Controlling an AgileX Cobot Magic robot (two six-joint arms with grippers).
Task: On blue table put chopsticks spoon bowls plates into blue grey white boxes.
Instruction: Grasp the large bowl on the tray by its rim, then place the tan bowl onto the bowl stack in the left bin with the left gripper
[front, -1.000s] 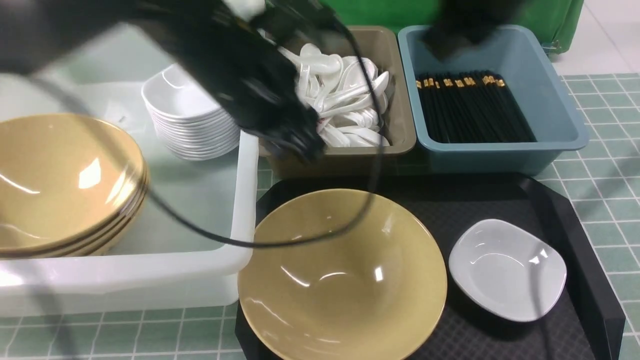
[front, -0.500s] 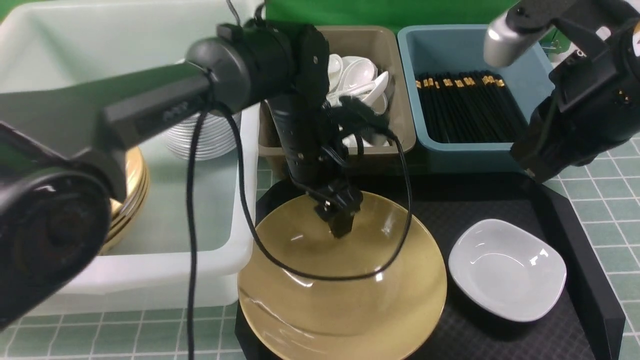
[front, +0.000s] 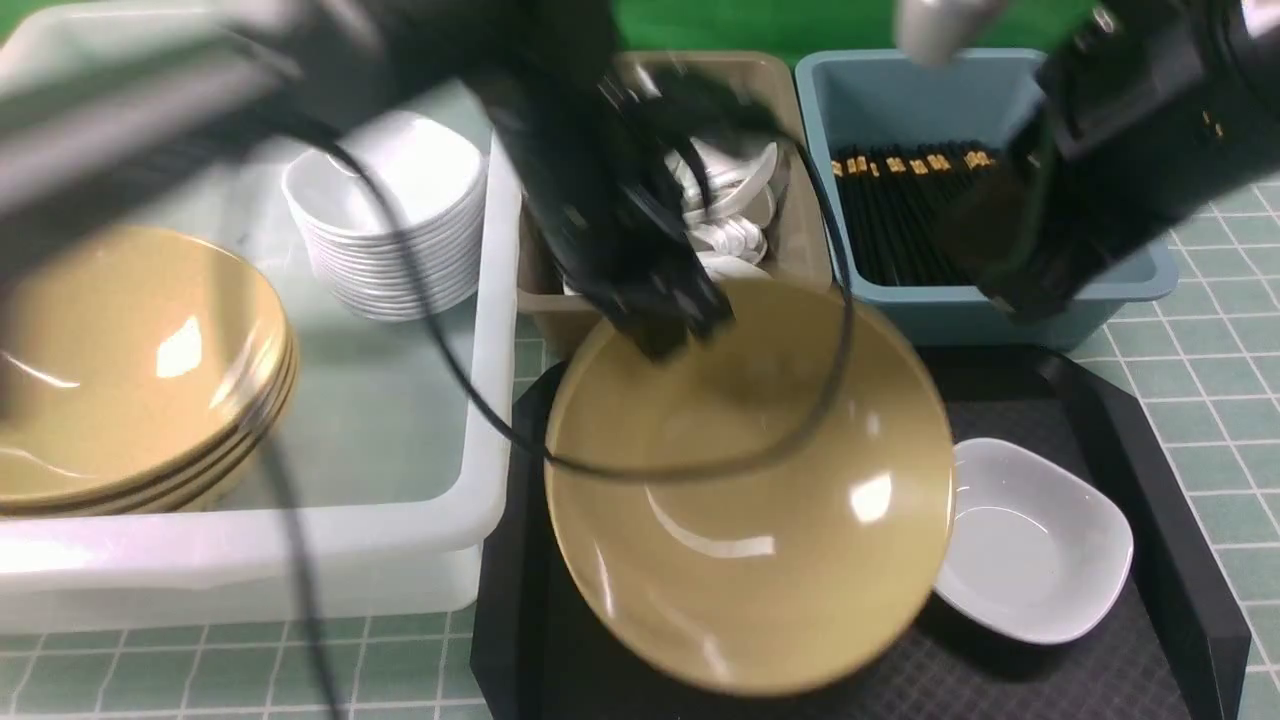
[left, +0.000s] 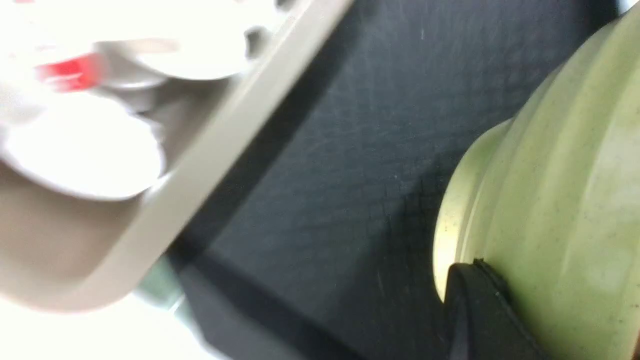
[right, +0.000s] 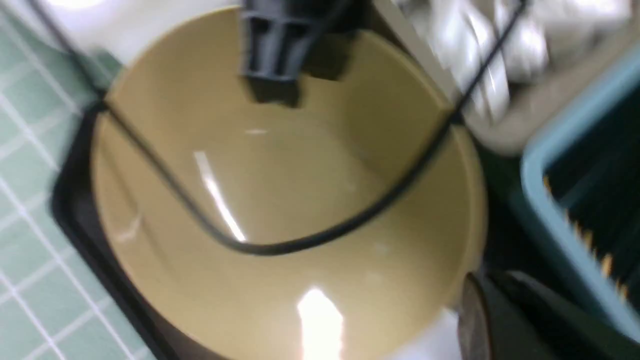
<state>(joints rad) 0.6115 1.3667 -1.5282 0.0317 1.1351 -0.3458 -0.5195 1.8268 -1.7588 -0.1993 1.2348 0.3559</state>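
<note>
A large yellow bowl (front: 750, 500) hangs tilted above the black tray (front: 1150, 430), its edge overlapping the white plate (front: 1040, 540). My left gripper (front: 665, 330) is shut on the bowl's far rim; in the left wrist view one black finger (left: 470, 310) presses the bowl's outer wall (left: 550, 200). My right gripper (front: 1010, 295) hovers shut and empty by the front edge of the blue box (front: 1120, 270), which holds black chopsticks (front: 900, 220). White spoons (front: 730, 230) fill the grey box (front: 800, 150). The bowl (right: 280, 200) fills the right wrist view.
The white box (front: 480, 400) on the left holds a stack of yellow bowls (front: 130, 370) and a stack of white plates (front: 390, 230). The left arm's black cable (front: 700, 465) loops across the lifted bowl. Green tiled cloth covers the table (front: 1220, 380).
My left gripper shut on the bowl's far rim and raised the bowl up and to the right, off the tray. The right arm shifted a little leftward. Motion blur is strong.
</note>
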